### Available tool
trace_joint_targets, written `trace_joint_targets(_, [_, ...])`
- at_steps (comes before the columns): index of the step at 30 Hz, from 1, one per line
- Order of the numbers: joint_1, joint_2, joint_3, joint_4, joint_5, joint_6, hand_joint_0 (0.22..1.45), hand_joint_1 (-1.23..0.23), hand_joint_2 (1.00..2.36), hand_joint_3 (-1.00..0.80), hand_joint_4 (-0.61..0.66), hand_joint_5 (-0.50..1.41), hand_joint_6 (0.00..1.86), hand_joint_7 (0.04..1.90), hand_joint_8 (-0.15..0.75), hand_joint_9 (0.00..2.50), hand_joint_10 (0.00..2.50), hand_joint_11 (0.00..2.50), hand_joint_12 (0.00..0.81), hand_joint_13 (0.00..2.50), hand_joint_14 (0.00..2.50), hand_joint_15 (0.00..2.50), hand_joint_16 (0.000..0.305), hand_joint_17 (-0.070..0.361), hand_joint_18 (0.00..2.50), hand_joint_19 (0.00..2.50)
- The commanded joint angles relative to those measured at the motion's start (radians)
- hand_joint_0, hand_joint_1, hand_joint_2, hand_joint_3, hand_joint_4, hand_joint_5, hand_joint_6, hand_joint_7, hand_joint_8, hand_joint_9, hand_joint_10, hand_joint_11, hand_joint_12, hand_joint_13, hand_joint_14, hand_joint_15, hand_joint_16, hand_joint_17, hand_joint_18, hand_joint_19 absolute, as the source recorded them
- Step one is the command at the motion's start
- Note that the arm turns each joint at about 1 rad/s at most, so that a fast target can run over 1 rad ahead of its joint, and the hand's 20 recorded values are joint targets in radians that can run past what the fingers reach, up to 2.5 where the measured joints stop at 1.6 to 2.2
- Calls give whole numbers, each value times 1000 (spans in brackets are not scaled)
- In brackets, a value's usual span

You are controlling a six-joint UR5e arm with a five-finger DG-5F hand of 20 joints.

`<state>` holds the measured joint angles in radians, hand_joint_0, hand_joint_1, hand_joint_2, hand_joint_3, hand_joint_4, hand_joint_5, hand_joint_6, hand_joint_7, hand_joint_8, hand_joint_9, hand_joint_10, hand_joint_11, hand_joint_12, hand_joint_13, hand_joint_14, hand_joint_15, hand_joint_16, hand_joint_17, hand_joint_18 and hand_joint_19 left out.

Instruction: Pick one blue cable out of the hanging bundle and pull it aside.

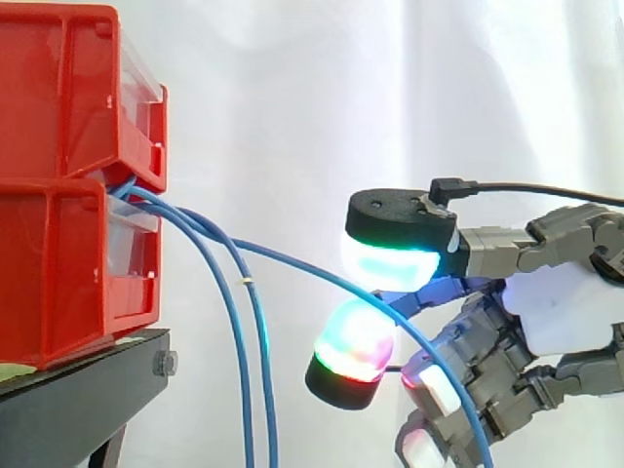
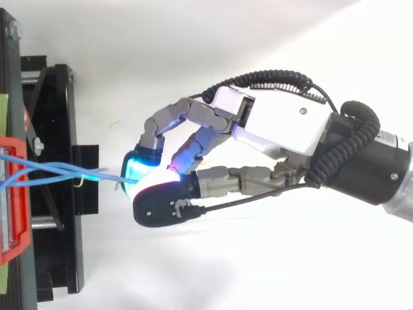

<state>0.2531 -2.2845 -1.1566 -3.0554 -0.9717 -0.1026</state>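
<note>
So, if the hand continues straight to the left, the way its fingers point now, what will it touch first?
Probably the two hanging blue cables, then the lower red bin behind them. The hand pinches one blue cable between its fingers; depth is uncertain.

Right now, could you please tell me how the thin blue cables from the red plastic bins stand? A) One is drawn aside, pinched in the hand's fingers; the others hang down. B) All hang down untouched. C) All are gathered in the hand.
A: one thin blue cable runs sideways from the red plastic bins into the hand's glowing fingers; the other blue cables hang down.
</note>
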Motion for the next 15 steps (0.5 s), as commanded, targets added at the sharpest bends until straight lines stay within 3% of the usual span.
trace_joint_targets(1, [0,2,0,-2,1,4,550,-565,1008,-408,67,-112,906,909,276,1157,28,836,336,922,24,621,54,121,691,497])
trace_joint_targets(9, [0,0,17,-8,1,4,569,-645,1019,-218,56,-110,915,994,275,1154,28,852,334,914,25,621,53,119,687,501])
trace_joint_targets(15, [0,3,32,-34,1,4,581,-717,1014,-74,27,-96,941,921,307,1180,25,827,367,948,22,592,62,140,765,456])
